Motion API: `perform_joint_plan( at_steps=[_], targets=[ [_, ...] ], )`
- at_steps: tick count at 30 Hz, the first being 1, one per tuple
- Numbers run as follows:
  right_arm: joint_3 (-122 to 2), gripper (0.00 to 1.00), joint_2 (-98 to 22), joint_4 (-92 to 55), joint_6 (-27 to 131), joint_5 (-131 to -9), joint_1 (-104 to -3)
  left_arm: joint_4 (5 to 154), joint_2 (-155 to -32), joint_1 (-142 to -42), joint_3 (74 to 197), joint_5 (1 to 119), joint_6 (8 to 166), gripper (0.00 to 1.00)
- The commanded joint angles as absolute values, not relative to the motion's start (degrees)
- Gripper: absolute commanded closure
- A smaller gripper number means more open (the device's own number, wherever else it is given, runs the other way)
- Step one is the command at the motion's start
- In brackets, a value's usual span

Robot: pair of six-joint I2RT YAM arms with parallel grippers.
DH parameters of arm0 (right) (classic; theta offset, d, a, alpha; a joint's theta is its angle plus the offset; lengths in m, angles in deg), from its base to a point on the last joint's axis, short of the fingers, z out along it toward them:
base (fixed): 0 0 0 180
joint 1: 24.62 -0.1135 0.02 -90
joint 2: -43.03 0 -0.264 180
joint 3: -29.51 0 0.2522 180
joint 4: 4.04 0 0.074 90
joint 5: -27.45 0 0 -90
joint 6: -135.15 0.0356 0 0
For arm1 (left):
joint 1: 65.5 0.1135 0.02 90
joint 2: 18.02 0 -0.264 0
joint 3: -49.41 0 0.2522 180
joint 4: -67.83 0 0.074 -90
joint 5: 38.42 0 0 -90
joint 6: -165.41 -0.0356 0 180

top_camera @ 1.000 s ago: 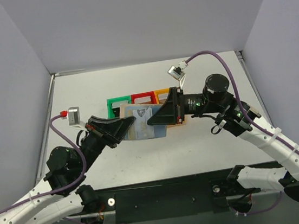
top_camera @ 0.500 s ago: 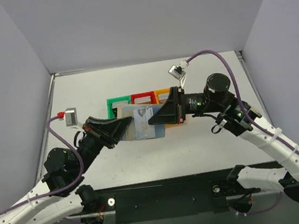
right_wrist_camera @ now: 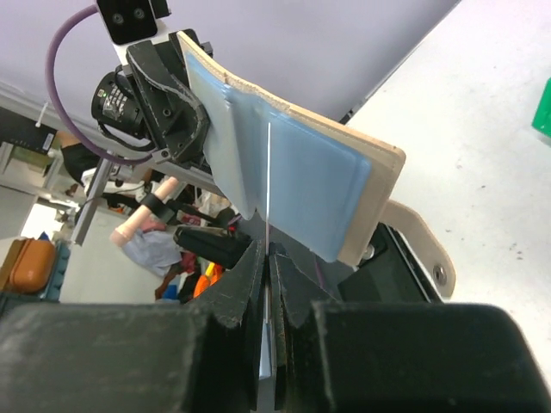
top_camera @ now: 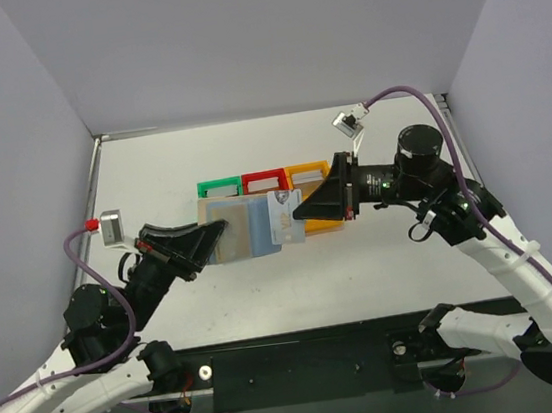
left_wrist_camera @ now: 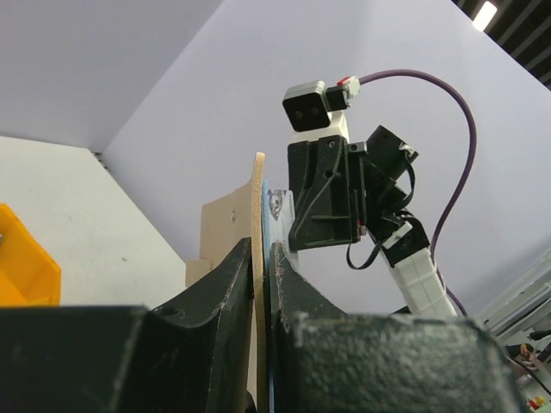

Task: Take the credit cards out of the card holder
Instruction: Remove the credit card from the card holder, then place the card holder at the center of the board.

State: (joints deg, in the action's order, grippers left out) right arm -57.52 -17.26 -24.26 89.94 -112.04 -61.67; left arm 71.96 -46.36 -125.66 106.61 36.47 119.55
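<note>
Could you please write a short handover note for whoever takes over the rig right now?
Left gripper: fingers shut on the holder, held open off the table.
Right gripper: fingers shut on a card at the holder's right edge, over the orange bin.
Done: one card is drawn out sideways; I cannot tell whether it is fully free.
Left: clear that card, set it down, then check the holder for more; I cannot see whether any remain.

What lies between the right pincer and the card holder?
One pale card, pinched by the right pincer, bridges to the card holder; top view shows it.
</note>
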Motion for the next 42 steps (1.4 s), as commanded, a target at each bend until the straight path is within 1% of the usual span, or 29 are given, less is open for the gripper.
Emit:
perform_joint_plan(
  at_steps=[1, 3, 7, 10, 14, 24, 27, 28, 31, 32, 34, 42],
  targets=[
    [-62.81, 1.0, -16.91, -29.04, 84.44, -113.52, -60.21, 74.73, -44.21, -125.53, 109.05, 33.92, 117.07, 1.0],
    [-64.39, 1.0, -17.26, -31.24, 82.6, -113.35, -60.21, 76.05, -43.77, -125.53, 109.14, 33.13, 116.81, 1.0],
    [-69.23, 1.0, -18.49, -40.27, 75.92, -110.81, -60.21, 78.94, -43.24, -125.53, 110.01, 32.25, 116.28, 1.0],
    [-73.0, 1.0, -19.45, -49.05, 69.26, -106.42, -60.3, 80.71, -43.15, -125.53, 110.72, 31.8, 116.01, 1.0],
    [-75.91, 1.0, -20.68, -56.36, 63.53, -101.32, -60.21, 81.5, -43.77, -125.53, 110.72, 31.89, 116.1, 1.0],
    [-77.15, 1.0, -21.92, -61.65, 58.95, -96.39, -60.56, 85.36, -45.7, -125.53, 108.61, 33.21, 119.43, 1.0],
    [-77.15, 1.0, -22.18, -62.44, 57.81, -94.28, -61.18, 86.34, -47.37, -125.53, 104.59, 33.21, 123.73, 1.0],
    [-77.06, 1.0, -22.18, -62.53, 57.63, -93.93, -61.7, 84.86, -47.81, -125.53, 103.17, 33.3, 126.97, 1.0],
    [-76.62, 1.0, -22.18, -62.8, 57.02, -91.82, -63.2, 77.74, -48.34, -125.53, 93.27, 32.95, 132.52, 1.0],
    [-76.53, 1.0, -22.27, -62.8, 56.84, -91.29, -63.98, 74.33, -48.77, -125.53, 91.75, 32.16, 134.19, 1.0],
    [-76.18, 1.0, -22.09, -63.06, 56.31, -90.06, -64.95, 72.38, -49.56, -125.53, 88.23, 29.97, 135.87, 1.0],
    [-74.25, 1.0, -21.39, -63.24, 55.78, -88.39, -66.98, 65.51, -53.43, -125.44, 81.46, 22.85, 134.47, 1.0]
  ],
)
